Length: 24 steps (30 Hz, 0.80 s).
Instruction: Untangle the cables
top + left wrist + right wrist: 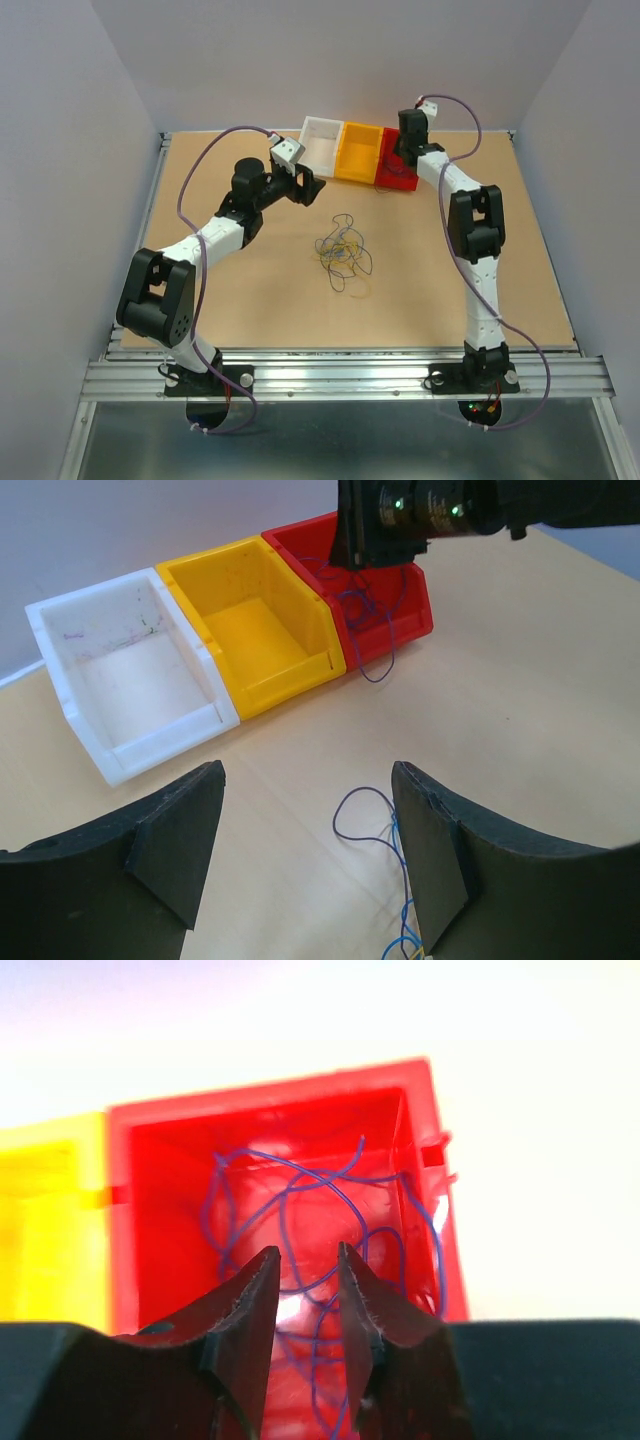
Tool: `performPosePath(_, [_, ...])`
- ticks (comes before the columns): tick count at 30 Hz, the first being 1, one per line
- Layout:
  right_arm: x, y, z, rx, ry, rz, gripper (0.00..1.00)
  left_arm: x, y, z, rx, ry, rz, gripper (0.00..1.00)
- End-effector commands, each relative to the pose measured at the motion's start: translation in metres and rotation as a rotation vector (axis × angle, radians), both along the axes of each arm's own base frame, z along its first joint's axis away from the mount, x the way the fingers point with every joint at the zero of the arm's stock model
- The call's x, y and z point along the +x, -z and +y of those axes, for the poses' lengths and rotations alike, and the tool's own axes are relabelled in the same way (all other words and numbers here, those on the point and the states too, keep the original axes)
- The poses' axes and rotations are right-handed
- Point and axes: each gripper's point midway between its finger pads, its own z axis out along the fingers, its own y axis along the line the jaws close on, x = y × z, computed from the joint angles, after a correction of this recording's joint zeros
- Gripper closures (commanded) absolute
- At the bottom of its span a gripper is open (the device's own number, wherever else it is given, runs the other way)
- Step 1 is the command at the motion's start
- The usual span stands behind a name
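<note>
A loose tangle of thin yellow, blue and dark purple cables [343, 252] lies mid-table. My left gripper [305, 186] hangs open just beyond it, facing the bins. In the left wrist view its fingers [307, 770] stand wide apart with nothing between them, and a purple loop of the tangle [345, 815] lies by the right finger. My right gripper [307, 1250] hovers over the red bin [160, 1220], jaws slightly open with a gap. Several purple cables [283, 1210] lie coiled in that bin below the jaws. One purple strand [375, 665] hangs over the bin's front.
Three bins stand in a row at the back: white [322, 145], yellow [357, 150] and red [398, 177]. The white and yellow bins look empty in the left wrist view. The right arm [478, 225] reaches along the right side of the table.
</note>
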Motion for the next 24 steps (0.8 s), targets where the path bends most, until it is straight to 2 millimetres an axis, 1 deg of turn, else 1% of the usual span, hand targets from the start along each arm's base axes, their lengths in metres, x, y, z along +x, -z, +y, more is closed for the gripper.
performPosePath(1, [-0.006, -0.071, 0.004, 0.032, 0.0, -0.114, 0.63, -0.008, -0.033, -0.001, -0.033, 0.019, -0.094, 0.21])
performPosePath(2, [-0.008, -0.075, 0.003, 0.04, 0.006, -0.121, 0.63, -0.008, -0.033, -0.001, -0.033, 0.019, -0.094, 0.21])
performPosePath(3, [-0.013, -0.068, 0.003, 0.041, 0.008, -0.104, 0.63, -0.007, -0.033, -0.001, -0.032, 0.021, -0.094, 0.21])
performPosePath(4, [-0.016, -0.081, 0.002, 0.05, 0.01, -0.126, 0.63, -0.008, -0.033, -0.001, -0.032, 0.021, -0.094, 0.21])
performPosePath(6, [-0.022, -0.09, 0.004, 0.073, 0.001, -0.149, 0.62, -0.008, -0.034, -0.001, -0.031, 0.019, -0.099, 0.21])
performPosePath(7, [-0.03, -0.096, 0.004, 0.084, -0.002, -0.167, 0.59, -0.007, -0.035, 0.0, -0.03, 0.015, -0.101, 0.21])
performPosePath(8, [-0.036, -0.098, 0.005, 0.09, -0.013, -0.172, 0.56, -0.008, -0.034, 0.0, -0.029, 0.015, -0.101, 0.21])
performPosePath(9, [-0.041, -0.099, 0.005, 0.095, -0.02, -0.177, 0.55, -0.007, -0.034, 0.001, -0.028, 0.012, -0.101, 0.21])
performPosePath(10, [-0.052, -0.082, 0.005, 0.091, -0.024, -0.147, 0.53, -0.007, -0.035, 0.0, -0.028, 0.015, -0.104, 0.21])
performPosePath(11, [-0.06, -0.08, 0.004, 0.093, -0.032, -0.135, 0.53, -0.007, -0.034, 0.0, -0.027, 0.012, -0.102, 0.21])
performPosePath(12, [-0.065, -0.093, 0.01, 0.108, -0.068, -0.165, 0.52, -0.007, -0.034, 0.001, -0.027, 0.012, -0.102, 0.21])
performPosePath(13, [-0.072, -0.089, 0.012, 0.11, -0.082, -0.151, 0.48, -0.006, -0.034, 0.001, -0.026, 0.012, -0.103, 0.21])
performPosePath(14, [-0.083, -0.071, 0.015, 0.108, -0.108, -0.111, 0.45, -0.006, -0.034, 0.0, -0.027, 0.012, -0.101, 0.21])
performPosePath(16, [-0.098, -0.064, 0.022, 0.106, -0.133, -0.095, 0.39, -0.006, -0.033, 0.0, -0.026, 0.012, -0.1, 0.21])
performPosePath(17, [-0.109, -0.051, 0.025, 0.112, -0.158, -0.073, 0.38, -0.005, -0.033, 0.0, -0.026, 0.012, -0.102, 0.21])
performPosePath(19, [-0.119, -0.042, 0.035, 0.128, -0.19, -0.063, 0.38, -0.006, -0.032, 0.0, -0.025, 0.012, -0.099, 0.21])
performPosePath(20, [-0.121, -0.041, 0.039, 0.142, -0.202, -0.078, 0.38, -0.005, -0.033, 0.0, -0.025, 0.012, -0.101, 0.21])
performPosePath(21, [-0.13, -0.03, 0.044, 0.157, -0.217, -0.062, 0.38, -0.006, -0.032, 0.0, -0.025, 0.012, -0.099, 0.21])
performPosePath(22, [-0.134, -0.025, 0.045, 0.161, -0.22, -0.06, 0.38, -0.005, -0.033, 0.001, -0.024, 0.009, -0.102, 0.21])
performPosePath(23, [-0.132, -0.028, 0.048, 0.173, -0.221, -0.089, 0.38, -0.006, -0.033, 0.0, -0.025, 0.012, -0.103, 0.21])
performPosePath(24, [-0.134, -0.025, 0.05, 0.187, -0.225, -0.093, 0.38, -0.005, -0.033, 0.001, -0.024, 0.009, -0.102, 0.21])
